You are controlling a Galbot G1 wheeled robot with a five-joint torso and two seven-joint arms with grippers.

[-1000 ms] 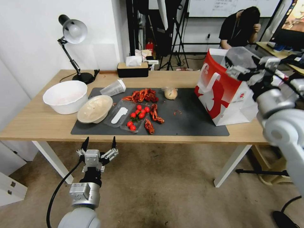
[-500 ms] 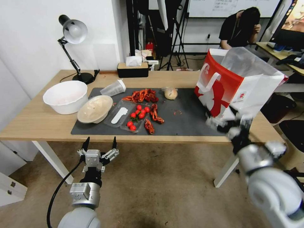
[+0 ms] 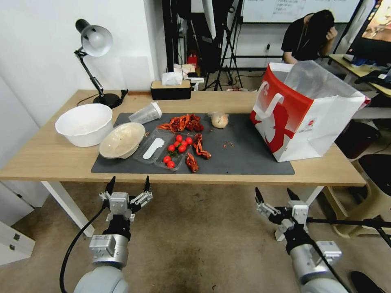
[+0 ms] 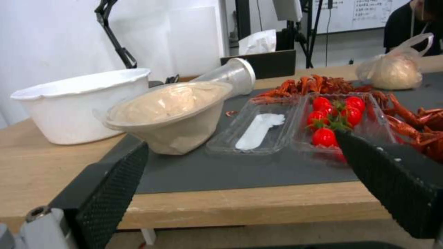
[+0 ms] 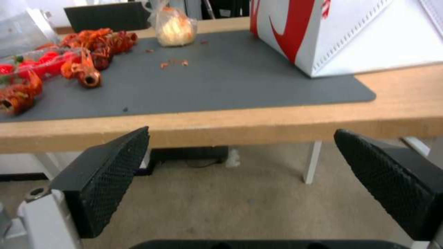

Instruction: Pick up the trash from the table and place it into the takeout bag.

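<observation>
On the table (image 3: pixel 45 156), the trash lies on a dark grey mat (image 3: pixel 244 156): a beige round bowl (image 3: pixel 122 139) (image 4: pixel 171 114), a clear plastic cup with a white lid (image 3: pixel 146 114) (image 4: pixel 228 74) lying on its side, and a pale plastic-wrapped lump (image 3: pixel 219 119) (image 5: pixel 174 29). The red and white takeout bag (image 3: pixel 303 110) (image 5: pixel 351 31) stands open at the mat's right end. My left gripper (image 3: pixel 127 184) (image 4: pixel 249 186) hangs open in front of the table's front edge, facing the bowl. My right gripper (image 3: pixel 276 194) (image 5: pixel 244 180) is open too, low before the table's right part, holding nothing.
A big white bowl (image 3: pixel 83 124) stands left of the beige bowl. A clear tray of cherry tomatoes (image 3: pixel 169 150) and red crawfish shells (image 3: pixel 185 122) lie mid-mat. A desk lamp (image 3: pixel 95 44) and a tissue box (image 3: pixel 171 87) stand at the back. Bare brown floor lies under both grippers.
My right arm has come down from over the takeout bag to in front of the table's front edge. The left arm has stayed still, and the things on the table have not moved.
</observation>
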